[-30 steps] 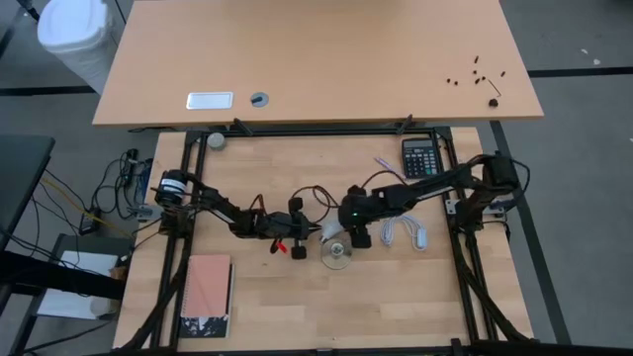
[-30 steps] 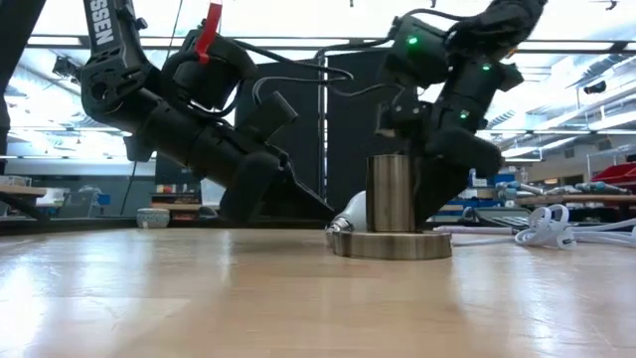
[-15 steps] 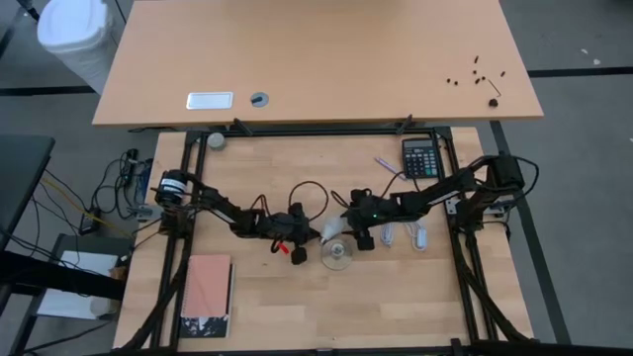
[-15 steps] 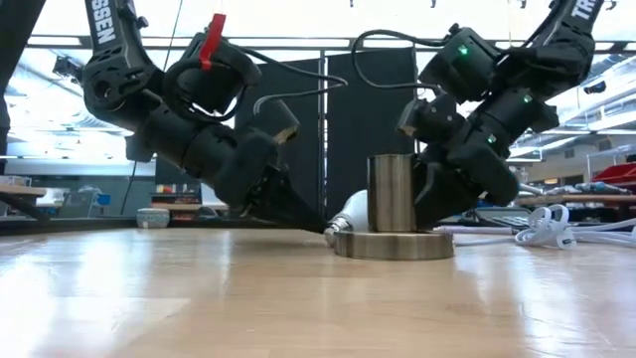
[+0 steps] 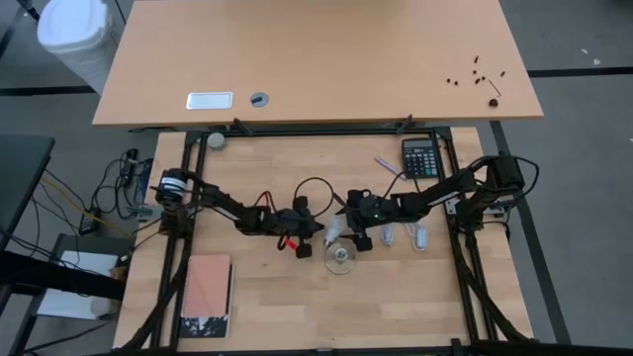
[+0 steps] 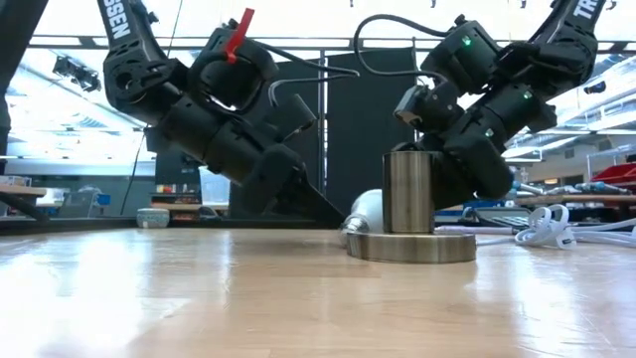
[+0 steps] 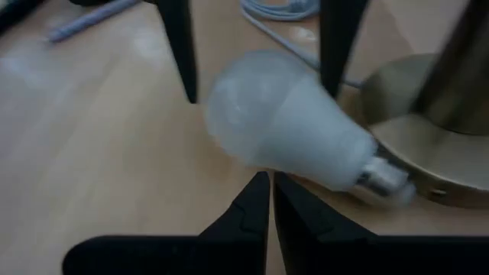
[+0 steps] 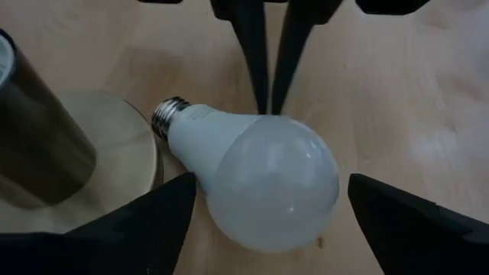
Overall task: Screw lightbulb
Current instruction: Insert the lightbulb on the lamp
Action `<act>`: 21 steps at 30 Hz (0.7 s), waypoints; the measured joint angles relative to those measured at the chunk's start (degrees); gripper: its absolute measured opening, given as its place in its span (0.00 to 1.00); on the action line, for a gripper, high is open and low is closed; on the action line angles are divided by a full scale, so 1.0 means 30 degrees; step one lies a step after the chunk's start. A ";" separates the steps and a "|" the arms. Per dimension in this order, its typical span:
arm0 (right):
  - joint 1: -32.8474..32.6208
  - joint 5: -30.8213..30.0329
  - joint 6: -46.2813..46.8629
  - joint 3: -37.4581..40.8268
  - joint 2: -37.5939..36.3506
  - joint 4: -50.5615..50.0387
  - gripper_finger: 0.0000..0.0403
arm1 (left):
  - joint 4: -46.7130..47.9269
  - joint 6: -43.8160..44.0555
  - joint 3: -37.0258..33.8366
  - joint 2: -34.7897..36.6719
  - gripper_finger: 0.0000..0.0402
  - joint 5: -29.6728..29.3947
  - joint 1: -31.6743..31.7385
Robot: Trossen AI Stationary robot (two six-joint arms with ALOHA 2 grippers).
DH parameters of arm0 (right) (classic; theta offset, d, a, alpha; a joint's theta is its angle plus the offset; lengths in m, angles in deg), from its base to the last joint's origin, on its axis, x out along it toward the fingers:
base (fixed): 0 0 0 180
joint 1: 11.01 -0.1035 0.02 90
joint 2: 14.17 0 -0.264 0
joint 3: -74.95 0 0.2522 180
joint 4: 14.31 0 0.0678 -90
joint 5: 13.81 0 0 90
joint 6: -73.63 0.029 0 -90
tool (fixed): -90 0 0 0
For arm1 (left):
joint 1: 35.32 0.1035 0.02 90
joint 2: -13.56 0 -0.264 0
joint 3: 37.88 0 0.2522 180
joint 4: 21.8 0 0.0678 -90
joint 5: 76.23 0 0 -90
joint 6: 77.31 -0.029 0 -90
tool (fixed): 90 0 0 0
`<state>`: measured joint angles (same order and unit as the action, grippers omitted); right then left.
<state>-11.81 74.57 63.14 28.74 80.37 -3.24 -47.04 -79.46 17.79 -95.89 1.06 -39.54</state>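
A black calculator is seen right of centre in the high view, with a coiled white cord below it. A pink-covered notebook is placed at lower left. A white bin is found at upper left, and small dark screws at upper right.

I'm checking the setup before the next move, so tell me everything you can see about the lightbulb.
The lightbulb is a frosted white, pear-shaped bulb with a ribbed metal screw base. It looks whole and unlit. It lies on its side on the wooden table, not screwed in, its base pointing at the round metal lamp stand and about touching the stand's edge. The left gripper, fingers shut, points its tips at the globe. The right gripper straddles it with open fingers, not clamping it.
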 joint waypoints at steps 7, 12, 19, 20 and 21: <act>0.0000 0.0062 -0.1055 -0.0208 0.0000 0.0389 0.88 | -0.0192 -0.1218 0.0007 0.0000 0.06 0.1175 0.0419; 0.0000 0.0549 -0.1069 -0.0556 0.0000 0.0404 0.88 | -0.0636 -0.1792 0.0007 0.0000 0.06 0.2575 0.0609; 0.0000 0.1530 -0.1376 -0.0663 0.0000 0.0384 0.88 | -0.1944 -0.2912 0.0007 0.0000 0.06 0.2724 0.0631; 0.0000 0.1675 -0.1594 -0.0663 0.0000 0.0388 0.88 | -0.2088 -0.3194 0.0007 0.0000 0.06 0.2943 0.0631; 0.0000 0.1861 -0.1815 -0.0663 0.0000 0.0400 0.88 | -0.2180 -0.3294 0.0007 0.0000 0.06 0.3133 0.0631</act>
<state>-11.81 80.15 57.70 26.75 80.37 -2.04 -53.58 -89.34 17.82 -95.89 10.46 -37.65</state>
